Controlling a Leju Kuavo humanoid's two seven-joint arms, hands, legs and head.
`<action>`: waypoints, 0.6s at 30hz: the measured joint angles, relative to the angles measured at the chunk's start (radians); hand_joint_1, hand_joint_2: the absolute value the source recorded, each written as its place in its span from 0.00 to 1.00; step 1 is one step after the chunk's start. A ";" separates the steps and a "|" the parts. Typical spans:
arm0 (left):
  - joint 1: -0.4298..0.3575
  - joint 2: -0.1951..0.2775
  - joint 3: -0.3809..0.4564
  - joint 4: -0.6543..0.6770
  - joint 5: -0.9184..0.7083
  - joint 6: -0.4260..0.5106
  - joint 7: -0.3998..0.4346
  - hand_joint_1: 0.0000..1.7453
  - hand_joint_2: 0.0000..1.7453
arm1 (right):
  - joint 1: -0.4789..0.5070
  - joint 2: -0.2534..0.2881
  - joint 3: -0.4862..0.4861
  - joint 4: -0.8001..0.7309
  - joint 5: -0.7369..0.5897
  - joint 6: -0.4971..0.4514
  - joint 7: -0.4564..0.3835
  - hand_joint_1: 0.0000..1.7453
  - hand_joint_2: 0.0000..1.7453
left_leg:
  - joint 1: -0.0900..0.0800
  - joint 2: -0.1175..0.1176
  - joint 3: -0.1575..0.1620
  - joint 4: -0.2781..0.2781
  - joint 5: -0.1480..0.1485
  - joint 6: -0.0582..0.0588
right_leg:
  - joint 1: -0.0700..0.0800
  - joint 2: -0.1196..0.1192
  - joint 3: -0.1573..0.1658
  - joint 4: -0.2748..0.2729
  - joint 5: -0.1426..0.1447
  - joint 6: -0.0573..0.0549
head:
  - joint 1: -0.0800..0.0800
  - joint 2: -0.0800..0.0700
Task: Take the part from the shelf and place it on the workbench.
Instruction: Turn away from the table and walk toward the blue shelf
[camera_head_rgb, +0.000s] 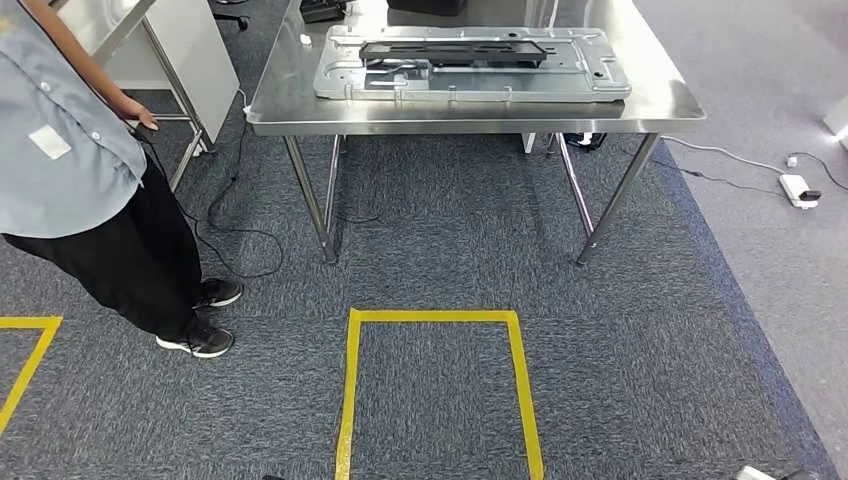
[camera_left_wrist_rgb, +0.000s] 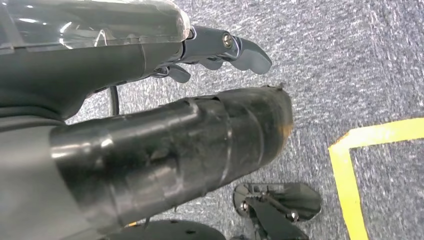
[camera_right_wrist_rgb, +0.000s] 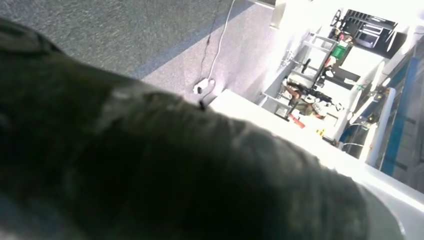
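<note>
Yellow floor tape (camera_head_rgb: 438, 318) sits just ahead of us, left hand (camera_left_wrist_rgb: 220, 52) empty with fingers apart, right hand's (camera_right_wrist_rgb: 175, 165) state unclear, black part (camera_head_rgb: 452, 50) already atop the workbench (camera_head_rgb: 300, 100), and we risk clipping the person (camera_head_rgb: 70, 160) nearby.

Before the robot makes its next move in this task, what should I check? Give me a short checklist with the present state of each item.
1. Steel workbench in front of the robot: ok, seen from the head view.
2. Free place on the workbench: not ok; a large grey metal plate with a long black part on it covers most of the top.
3. Path: not ok; a person in a grey shirt stands on the left, and black cables lie on the carpet.
4. Left hand free: ok, holds nothing, hangs over the carpet.
5. Right hand: cannot tell, dark and blurred.
6. Shelf: cannot tell.
</note>
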 joint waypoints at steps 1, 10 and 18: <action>0.000 0.000 0.001 0.000 0.000 0.000 0.000 0.00 0.00 | 0.000 0.000 0.000 0.000 0.000 0.001 0.000 0.00 0.00 | 0.000 -0.001 -0.002 0.002 0.002 -0.006 | -0.003 -0.001 -0.004 -0.004 0.005 -0.007 | 0.000 0.000; 0.001 0.000 0.003 0.000 -0.001 0.000 -0.001 0.00 0.00 | -0.001 -0.001 -0.001 0.001 -0.003 0.012 0.000 0.00 0.00 | 0.012 -0.008 -0.030 0.211 -0.133 -0.038 | -0.009 -0.006 -0.091 0.004 0.065 -0.030 | -0.003 0.000; -0.002 0.000 0.003 0.000 -0.002 0.000 -0.002 0.00 0.00 | -0.001 -0.002 -0.006 0.002 -0.004 0.015 0.000 0.00 0.00 | 0.008 -0.006 0.095 -0.037 -0.066 0.008 | -0.009 -0.003 -0.128 0.040 0.074 0.015 | -0.001 0.000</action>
